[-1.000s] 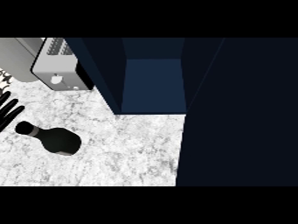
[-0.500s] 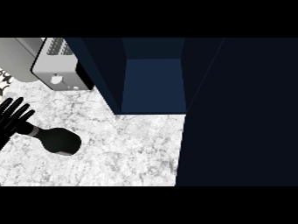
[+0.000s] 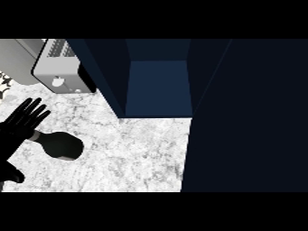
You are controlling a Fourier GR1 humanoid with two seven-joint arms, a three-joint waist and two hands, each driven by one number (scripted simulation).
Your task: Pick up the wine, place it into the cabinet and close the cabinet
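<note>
Left hand (image 3: pixel 15 131) enters from lower left over marble counter (image 3: pixel 129 153), fingers straight and spread, gripping nothing. Wine bottle (image 3: pixel 61 145) (dark, lying on its side) just right of palm, its neck end running under hand; contact cannot be told. Toaster (image 3: pixel 59 67) stands beyond fingertips, well apart from them. Open cabinet (image 3: pixel 156 85), blue interior showing, up and to right of hand; its dark door (image 3: pixel 256 117) fills far right side. Right hand out of sight.
</note>
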